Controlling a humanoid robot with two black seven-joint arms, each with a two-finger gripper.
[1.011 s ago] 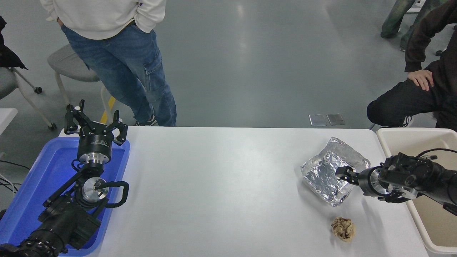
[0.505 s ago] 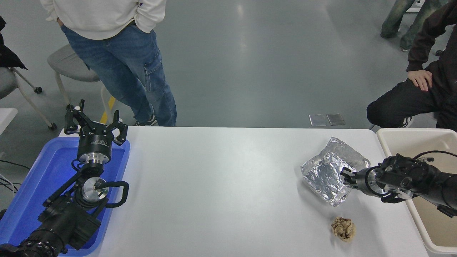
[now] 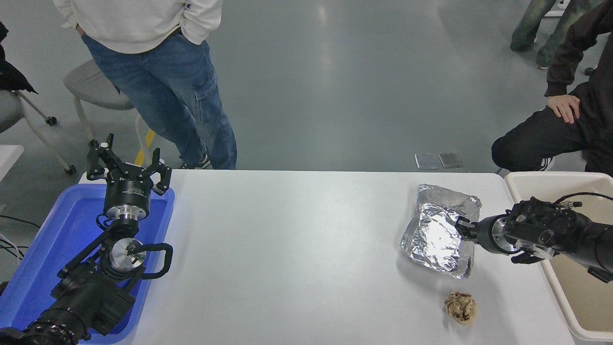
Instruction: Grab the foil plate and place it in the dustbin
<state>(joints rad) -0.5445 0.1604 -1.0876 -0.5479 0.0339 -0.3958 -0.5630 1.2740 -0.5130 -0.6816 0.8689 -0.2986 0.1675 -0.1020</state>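
Moved since the earlier frame: foil plate point(image 3: 438, 235), now tilted up on its right side and turned, its near right corner low toward the table point(image 3: 297, 249); right gripper point(image 3: 462, 227) moved slightly toward the far edge.

Right gripper: enters from the right edge, pointing left; clenched on the plate's right rim.

Foil plate: silver, wrinkled; at the table's right end, left of the dustbin point(image 3: 522, 184). Whether its left edge rests on the table cannot be told.

Dustbin: beige tub off the table's right end; right arm crosses over its rim.

Paper ball point(image 3: 460, 307): brown, crumpled; on the table, near side of the plate, apart from it.

Left gripper point(image 3: 128, 165): parked at lower left over the blue tray point(image 3: 43, 258), fingers spread, holding nothing.

Persons: one in jeans point(image 3: 163, 91) standing beyond the far edge, left; one seated point(image 3: 565, 124) far right.
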